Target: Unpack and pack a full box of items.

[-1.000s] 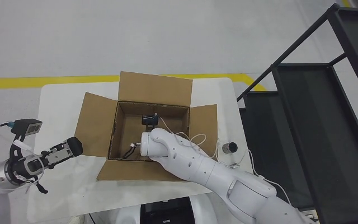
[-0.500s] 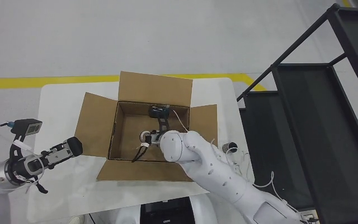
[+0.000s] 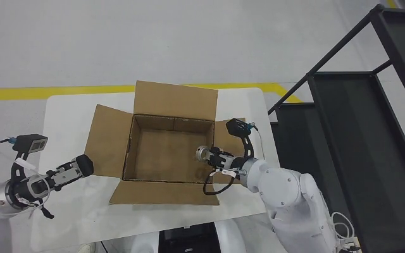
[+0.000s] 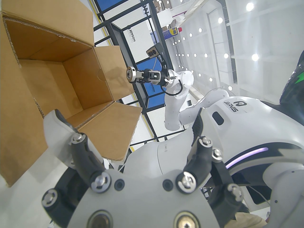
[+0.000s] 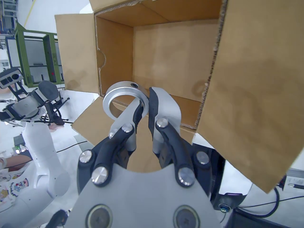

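The open cardboard box stands mid-table with all flaps spread and its bare floor showing. My right gripper is shut on the rim of a silver metal ring, held over the box's right inner edge. In the top view the ring sits just inside the right wall, with the right gripper to the right of it. My left gripper rests over the table left of the box. In the left wrist view the left gripper is open with nothing between its fingers.
A black metal rack stands close to the table's right side. The white table shows bare surface left of the box. A yellow floor line runs behind the table.
The right arm has come up out of the box and swung to the right, carrying the metal ring from the box floor to the right wall. The left arm has kept still.
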